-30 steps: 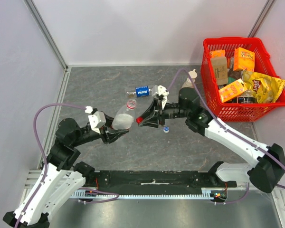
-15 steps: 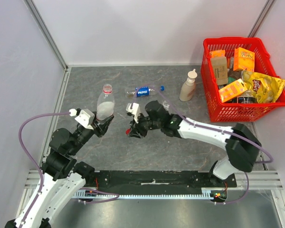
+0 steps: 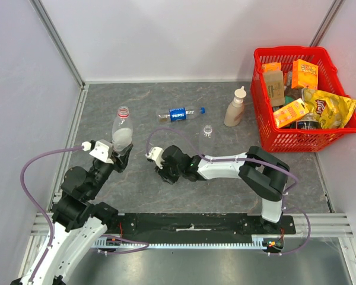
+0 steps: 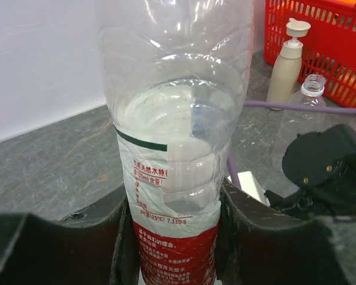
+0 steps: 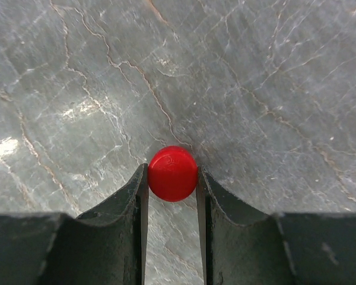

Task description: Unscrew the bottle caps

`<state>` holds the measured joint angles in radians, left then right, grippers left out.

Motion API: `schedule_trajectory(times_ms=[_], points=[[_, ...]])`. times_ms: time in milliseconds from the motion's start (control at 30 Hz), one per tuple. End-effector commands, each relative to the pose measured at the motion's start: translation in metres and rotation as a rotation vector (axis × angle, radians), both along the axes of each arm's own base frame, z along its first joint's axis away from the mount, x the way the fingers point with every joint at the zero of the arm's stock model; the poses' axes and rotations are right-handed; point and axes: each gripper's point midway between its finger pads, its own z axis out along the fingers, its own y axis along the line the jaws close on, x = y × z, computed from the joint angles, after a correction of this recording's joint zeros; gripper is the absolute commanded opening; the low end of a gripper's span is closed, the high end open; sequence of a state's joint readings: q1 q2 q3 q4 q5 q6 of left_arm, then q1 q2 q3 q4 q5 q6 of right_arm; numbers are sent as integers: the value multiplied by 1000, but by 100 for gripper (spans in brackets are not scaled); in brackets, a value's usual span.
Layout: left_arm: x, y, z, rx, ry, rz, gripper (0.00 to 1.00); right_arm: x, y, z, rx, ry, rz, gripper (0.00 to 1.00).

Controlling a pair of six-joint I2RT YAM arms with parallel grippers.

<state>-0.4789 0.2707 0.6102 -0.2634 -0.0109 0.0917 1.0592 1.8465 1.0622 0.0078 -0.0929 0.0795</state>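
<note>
Grey marbled tabletop [image 3: 225,178] is seen beneath both arms. On the left, the red-labelled bottle [image 4: 175,119] is clamped upright between the jaws of the left gripper [image 4: 175,205], its open neck well above them. Further right, the red cap [image 5: 172,173] is pinched between the jaws of the right gripper [image 5: 172,171]. Beyond those jaws the Pepsi bottle [image 3: 179,114] is laid flat, the blue cap [image 3: 202,110] at its right end, and the unlabelled bottle [image 3: 208,130] is stood nearby.

Three clear drink bottles are in view: one red-labelled bottle [image 3: 121,129], one Pepsi bottle [image 3: 178,114] and one unlabelled bottle [image 3: 208,130]. Two caps show: one red cap [image 5: 172,173] and one blue cap [image 3: 202,109]. One beige bottle [image 3: 234,108] and one red basket [image 3: 288,141] complete the count.
</note>
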Motion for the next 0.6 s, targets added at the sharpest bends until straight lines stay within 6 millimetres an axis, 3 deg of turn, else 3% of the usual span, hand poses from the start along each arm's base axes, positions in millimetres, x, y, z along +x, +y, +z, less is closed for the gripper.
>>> schedule_trajectory(times_ms=[0, 267, 567], points=[[3, 8, 2, 33, -22, 40, 27, 17, 17, 7, 14, -80, -86, 0], [6, 6, -4, 55, 0, 36, 27, 21, 13, 8, -8, -128, -140, 10], [6, 4, -6, 59, 10, 26, 27, 20, 18, 26, 29, -129, -125, 53]])
